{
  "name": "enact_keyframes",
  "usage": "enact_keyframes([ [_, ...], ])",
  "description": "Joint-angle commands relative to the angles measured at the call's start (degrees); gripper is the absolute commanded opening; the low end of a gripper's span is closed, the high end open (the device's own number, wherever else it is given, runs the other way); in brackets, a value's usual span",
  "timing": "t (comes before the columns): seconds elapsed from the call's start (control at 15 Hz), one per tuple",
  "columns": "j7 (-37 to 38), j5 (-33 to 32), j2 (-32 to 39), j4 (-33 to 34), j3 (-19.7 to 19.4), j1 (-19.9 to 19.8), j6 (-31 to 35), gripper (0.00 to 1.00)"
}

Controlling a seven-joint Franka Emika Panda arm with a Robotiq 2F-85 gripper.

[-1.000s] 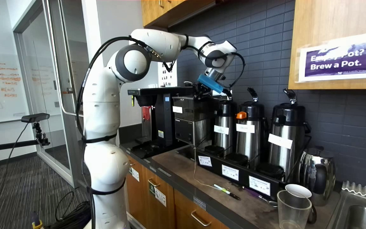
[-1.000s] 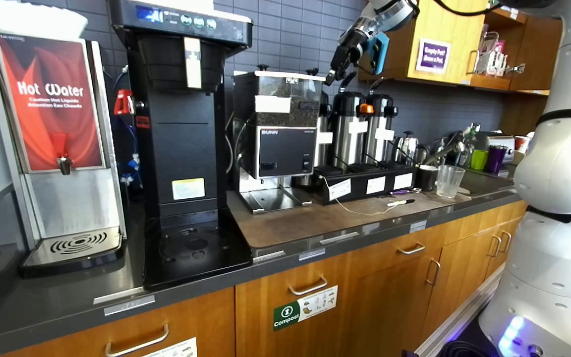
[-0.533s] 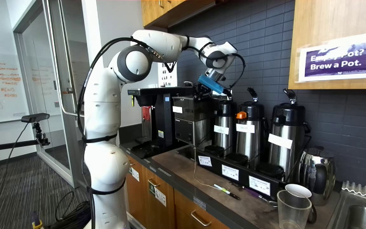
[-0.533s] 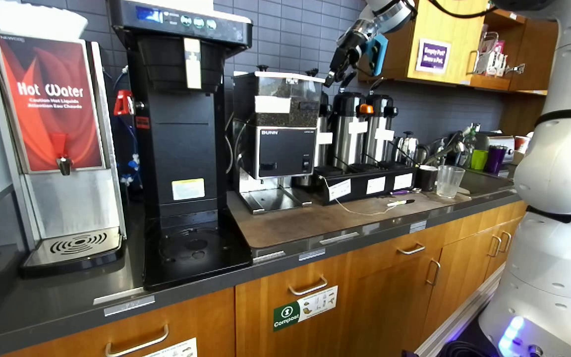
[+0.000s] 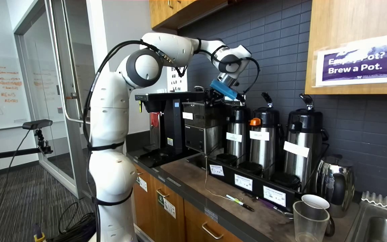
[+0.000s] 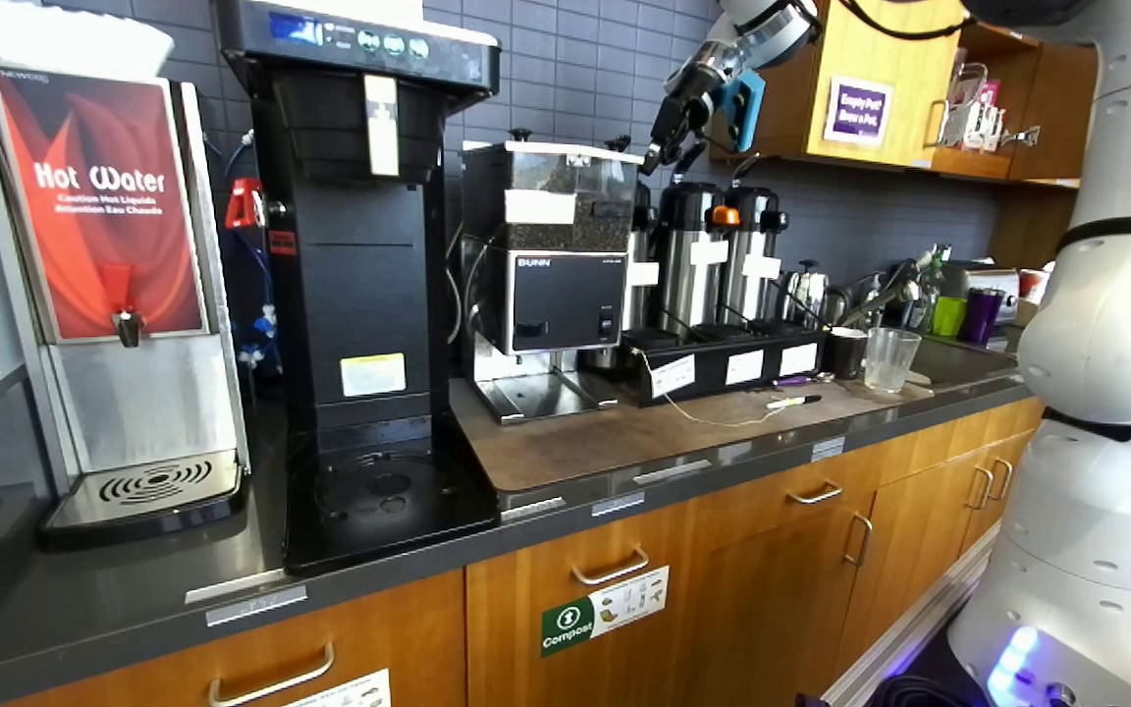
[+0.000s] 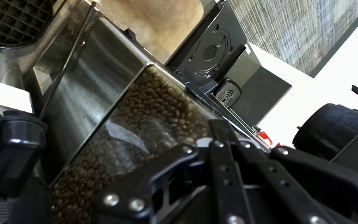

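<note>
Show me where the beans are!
In an exterior view, the beans are in the clear hopper atop the grinder, right of the black brewer, near the gripper.

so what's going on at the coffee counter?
The arm is reaching over to the grinder, with its fingers shut close to the top. Nothing is visibly held, and I can't tell whether they touch it. Beans show through the clear hopper. Three airpots stand in a row beside the grinder.
</note>
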Motion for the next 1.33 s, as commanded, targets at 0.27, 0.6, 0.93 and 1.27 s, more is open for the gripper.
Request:
enact_keyframes([
  [0.27, 1.05, 0.71, 1.49, 3.00, 1.33, -0.23, -1.63, 0.00],
  [0.6, 0.74, 0.25, 0.20, 2.56, 1.56, -0.01, -1.69, 0.00],
  [0.93, 1.31, -2.04, -1.32, 1.96, 1.99, 0.44, -0.96, 0.00],
  [1.27, 0.88, -4.60, -3.22, 1.71, 2.71, 0.72, -0.70, 0.00],
])
